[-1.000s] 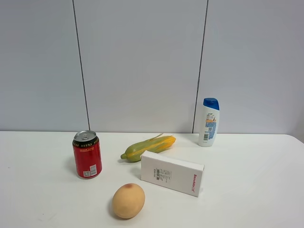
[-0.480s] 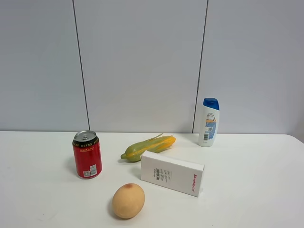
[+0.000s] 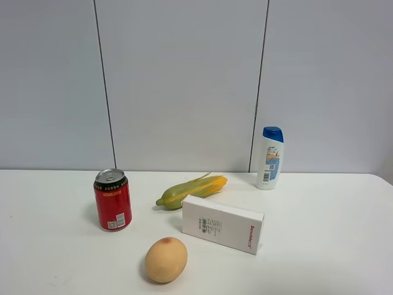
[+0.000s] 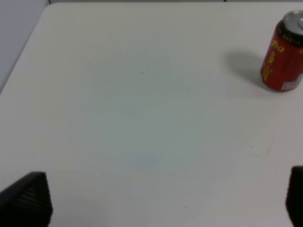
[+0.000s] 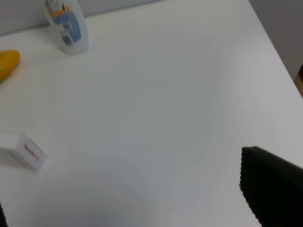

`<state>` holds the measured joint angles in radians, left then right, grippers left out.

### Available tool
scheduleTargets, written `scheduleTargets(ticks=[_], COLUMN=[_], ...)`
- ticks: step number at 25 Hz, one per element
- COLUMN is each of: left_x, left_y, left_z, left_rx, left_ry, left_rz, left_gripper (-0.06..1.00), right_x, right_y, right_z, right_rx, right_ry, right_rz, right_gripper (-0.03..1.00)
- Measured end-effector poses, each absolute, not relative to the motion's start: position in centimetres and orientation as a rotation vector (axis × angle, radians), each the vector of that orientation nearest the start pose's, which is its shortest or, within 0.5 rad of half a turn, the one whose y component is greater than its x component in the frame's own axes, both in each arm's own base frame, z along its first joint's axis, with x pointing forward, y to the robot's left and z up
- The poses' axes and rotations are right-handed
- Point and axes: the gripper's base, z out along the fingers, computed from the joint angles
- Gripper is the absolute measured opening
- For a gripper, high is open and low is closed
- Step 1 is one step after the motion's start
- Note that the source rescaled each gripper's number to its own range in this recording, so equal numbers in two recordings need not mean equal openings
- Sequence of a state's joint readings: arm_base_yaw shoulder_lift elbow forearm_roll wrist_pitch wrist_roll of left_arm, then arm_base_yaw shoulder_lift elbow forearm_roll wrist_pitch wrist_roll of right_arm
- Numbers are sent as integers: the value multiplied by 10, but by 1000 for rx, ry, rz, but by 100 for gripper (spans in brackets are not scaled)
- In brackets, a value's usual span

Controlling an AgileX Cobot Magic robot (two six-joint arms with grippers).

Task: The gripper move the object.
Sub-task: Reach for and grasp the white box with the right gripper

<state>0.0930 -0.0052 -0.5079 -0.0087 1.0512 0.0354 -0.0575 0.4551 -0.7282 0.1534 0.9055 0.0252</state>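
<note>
High view: bright, even, diffuse light, sharp focus throughout. Shadows soft and faint: can throws grey smudge leftward on table, carton shows thin dark line under its right end. My left wrist view: fairly sharp, table washed near-white with faint greenish cast mid-frame, soft shadow beside can. My right wrist view: blurry overall, bottle label and carton lettering smeared, my finger dark, underexposed.

white table carries carton, red can, corn, shampoo bottle, perhaps a mango.
</note>
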Motion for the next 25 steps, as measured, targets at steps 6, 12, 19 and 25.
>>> scheduleTargets(ticks=[6, 12, 19, 25], left_x=[-6, -6, -6, -6], left_y=[-1, -1, -1, -1], left_z=[280, 280, 280, 280], left_rx=[-58, -58, -58, -58], left_ry=[2022, 2022, 2022, 2022], left_rz=[71, 71, 71, 71], left_gripper=[100, 100, 100, 100], right_x=[117, 178, 226, 261], right_y=[6, 5, 36, 85], right_z=[379, 378, 371, 357], right_rx=[153, 247, 335, 423], right_ry=[2136, 2173, 2081, 1987], right_rz=[214, 301, 607, 888], right_gripper=[100, 100, 100, 100])
